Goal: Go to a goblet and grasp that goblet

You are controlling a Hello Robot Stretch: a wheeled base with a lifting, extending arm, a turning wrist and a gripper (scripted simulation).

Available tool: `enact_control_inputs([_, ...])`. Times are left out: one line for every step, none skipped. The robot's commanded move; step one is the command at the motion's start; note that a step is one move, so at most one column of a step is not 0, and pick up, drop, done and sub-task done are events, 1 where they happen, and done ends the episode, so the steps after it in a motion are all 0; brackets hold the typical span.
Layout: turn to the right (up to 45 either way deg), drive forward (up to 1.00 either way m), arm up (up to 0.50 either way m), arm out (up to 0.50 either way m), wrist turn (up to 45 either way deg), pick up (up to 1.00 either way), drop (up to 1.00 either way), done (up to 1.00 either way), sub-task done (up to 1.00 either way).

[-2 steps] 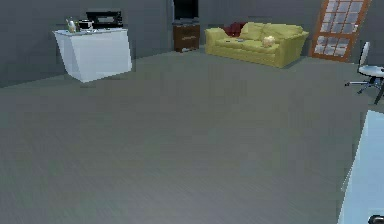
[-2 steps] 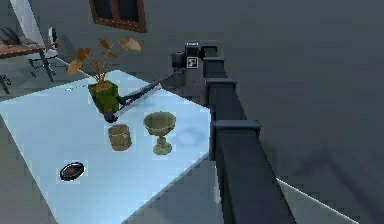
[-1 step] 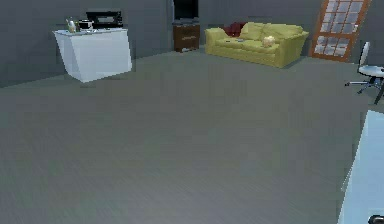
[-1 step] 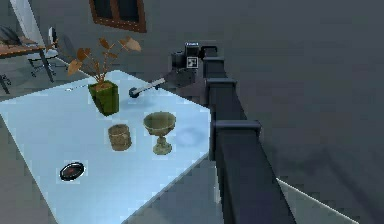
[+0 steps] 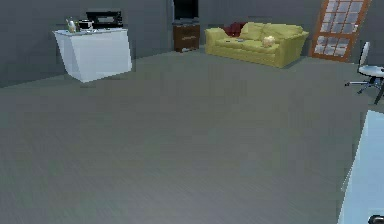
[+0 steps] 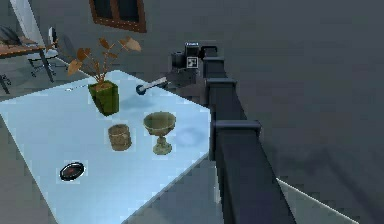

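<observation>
Goblet [image 6: 159, 129] upright, near jaws

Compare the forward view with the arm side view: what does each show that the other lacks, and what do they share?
Forward view: a yellow sofa, a white counter with a microwave, a paned door.
Arm side view: the goblet, a tumbler, a dark dish and a plant on the table, plus the arm and hand.
Both: grey floor, and probably that pale table, its edge at the forward view's right.
</observation>
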Motion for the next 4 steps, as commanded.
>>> enact_control_inputs([0.0, 0.0, -0.18, 0.0, 0.0, 0.0, 0.0, 0.0, 0.0])
enact_control_inputs([0.0, 0.0, 0.0, 0.0, 0.0, 1.0, 0.0, 0.0, 0.0])
enact_control_inputs([0.0, 0.0, 0.1, 0.0, 0.0, 0.0, 0.0, 0.0, 0.0])
enact_control_inputs([0.0, 0.0, 0.0, 0.0, 0.0, 0.0, 0.0, 1.0, 0.0])
